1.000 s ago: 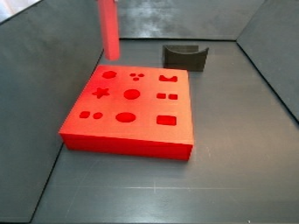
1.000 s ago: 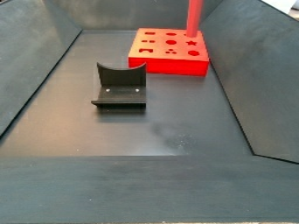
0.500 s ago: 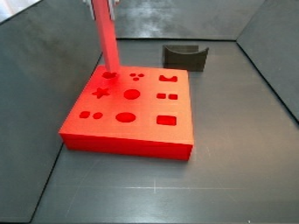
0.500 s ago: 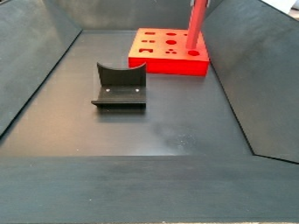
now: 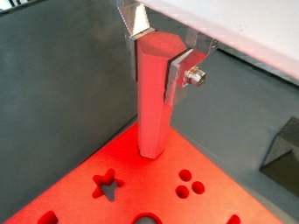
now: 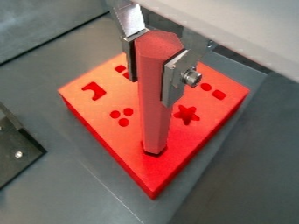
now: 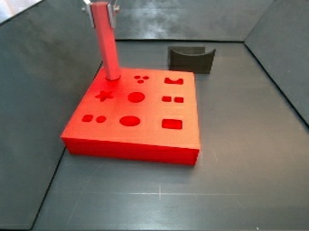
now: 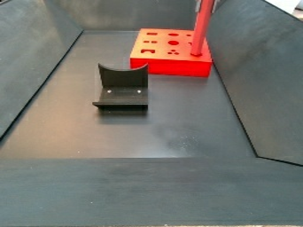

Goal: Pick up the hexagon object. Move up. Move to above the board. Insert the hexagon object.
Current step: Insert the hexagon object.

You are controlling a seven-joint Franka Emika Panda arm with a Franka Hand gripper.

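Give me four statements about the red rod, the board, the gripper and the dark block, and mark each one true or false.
1. The gripper is shut on the hexagon object. True.
2. The hexagon object lies flat on the board. False: it stands upright, its lower end at a corner cut-out.
3. The dark grey curved block sits on the board. False: it rests on the floor, apart.
4. The board has a star cut-out. True.
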